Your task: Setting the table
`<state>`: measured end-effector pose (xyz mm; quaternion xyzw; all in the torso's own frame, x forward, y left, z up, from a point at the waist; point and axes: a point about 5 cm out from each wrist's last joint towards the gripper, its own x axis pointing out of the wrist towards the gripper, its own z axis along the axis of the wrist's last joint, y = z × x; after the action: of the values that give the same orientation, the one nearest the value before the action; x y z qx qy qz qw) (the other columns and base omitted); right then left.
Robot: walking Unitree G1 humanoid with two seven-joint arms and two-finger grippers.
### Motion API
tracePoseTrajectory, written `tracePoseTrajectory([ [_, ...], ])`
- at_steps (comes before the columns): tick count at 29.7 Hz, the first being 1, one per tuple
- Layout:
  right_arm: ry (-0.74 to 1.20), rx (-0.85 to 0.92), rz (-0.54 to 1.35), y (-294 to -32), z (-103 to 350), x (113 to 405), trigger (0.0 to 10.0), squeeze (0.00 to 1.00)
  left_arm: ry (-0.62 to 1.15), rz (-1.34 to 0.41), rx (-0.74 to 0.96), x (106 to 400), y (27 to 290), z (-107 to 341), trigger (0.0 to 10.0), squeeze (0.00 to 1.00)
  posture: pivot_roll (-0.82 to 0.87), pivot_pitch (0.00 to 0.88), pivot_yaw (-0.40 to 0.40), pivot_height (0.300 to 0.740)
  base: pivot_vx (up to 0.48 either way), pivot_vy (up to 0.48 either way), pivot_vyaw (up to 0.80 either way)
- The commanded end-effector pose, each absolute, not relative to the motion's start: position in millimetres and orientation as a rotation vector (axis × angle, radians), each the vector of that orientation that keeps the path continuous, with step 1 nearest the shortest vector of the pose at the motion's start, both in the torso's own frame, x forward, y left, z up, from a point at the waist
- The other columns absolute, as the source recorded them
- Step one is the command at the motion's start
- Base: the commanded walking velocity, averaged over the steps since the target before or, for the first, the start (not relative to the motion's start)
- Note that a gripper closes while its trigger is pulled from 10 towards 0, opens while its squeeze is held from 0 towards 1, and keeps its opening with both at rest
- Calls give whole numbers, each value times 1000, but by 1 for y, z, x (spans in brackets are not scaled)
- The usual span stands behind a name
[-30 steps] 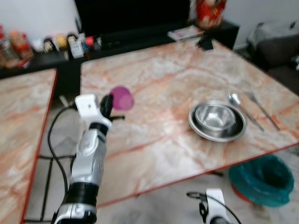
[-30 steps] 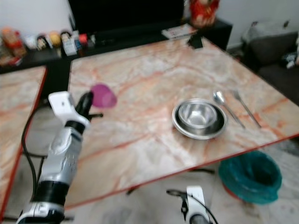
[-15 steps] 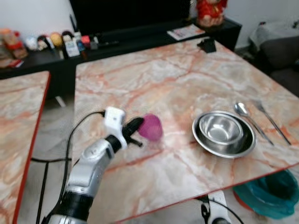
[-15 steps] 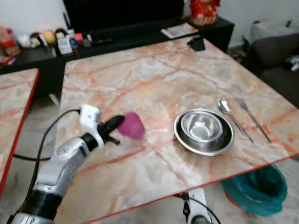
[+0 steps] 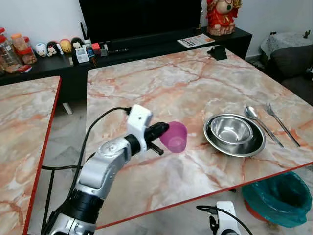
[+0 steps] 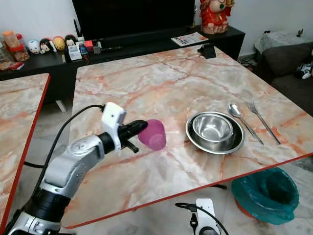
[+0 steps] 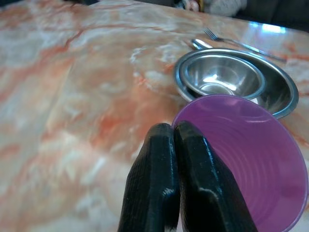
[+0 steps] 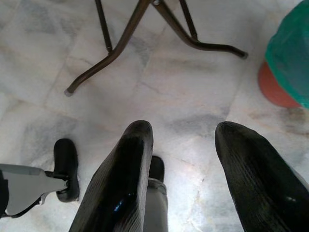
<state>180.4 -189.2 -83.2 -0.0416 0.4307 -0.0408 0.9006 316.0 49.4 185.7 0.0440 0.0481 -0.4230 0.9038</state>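
Bowl (image 5: pixel 234 133), spoon (image 5: pixel 254 116) and fork (image 5: pixel 282 123) already lie just ahead of the left claw (image 5: pixel 162 134) — its fingers pinch the purple cup's (image 5: pixel 173 137) rim; the cup is not yet set on the table (image 5: pixel 161 88).

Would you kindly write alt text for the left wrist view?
The left pincer, shut on a purple plastic cup's rim, holds it above a marble table, near a steel bowl nested in a steel dish.

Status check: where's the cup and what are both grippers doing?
Left gripper shut on purple cup, held tilted above table, left of steel bowl. Right gripper open, idle over floor. Spoon and fork already laid right of bowl.
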Motion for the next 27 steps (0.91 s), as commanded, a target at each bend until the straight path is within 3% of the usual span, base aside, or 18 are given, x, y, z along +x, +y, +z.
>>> tracePoseTrajectory([
  [1,894,-78,-82,-185,-84,180,10000,0,119,-906,167,319,38,189,10000,0,29,54,89,740,0,0,0],
  [3,895,-71,-88,-184,-84,179,10000,0,150,-895,247,324,33,185,10000,0,25,53,94,740,0,0,0],
  [8,903,-63,-100,-184,-86,175,10000,0,178,-889,258,327,32,186,10000,0,22,57,106,740,0,0,0],
  [16,910,-58,-103,-184,-88,172,10000,0,269,-843,357,337,44,176,10000,0,24,61,111,740,0,0,0],
  [27,911,-58,-104,-184,-87,172,10000,0,316,-841,209,338,48,176,10000,0,23,61,109,740,0,0,0],
])
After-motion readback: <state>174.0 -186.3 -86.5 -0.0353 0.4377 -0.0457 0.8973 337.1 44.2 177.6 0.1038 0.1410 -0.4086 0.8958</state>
